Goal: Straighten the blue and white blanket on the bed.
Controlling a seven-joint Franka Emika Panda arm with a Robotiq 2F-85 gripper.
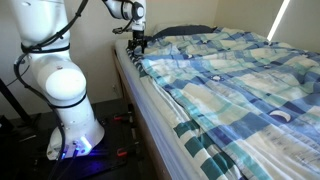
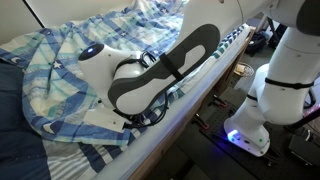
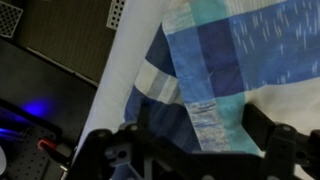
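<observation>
Plaid blanket (image 3: 215, 60) corner at bed (image 3: 122, 70) edge, tool (image 3: 198, 130) spread

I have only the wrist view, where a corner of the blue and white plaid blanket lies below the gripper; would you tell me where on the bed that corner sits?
Observer: The gripper hangs over the head-end corner of the wide low bed, beside a dark pillow.
Operator: Thank you. Does the rest of the blanket lie flat?
Observer: No. In an exterior view the blanket runs across the bed in rumpled folds.
Operator: Does it cover the side nearest the robot?
Observer: Not all of it. A teal-and-white striped sheet shows along that side towards the foot.
</observation>
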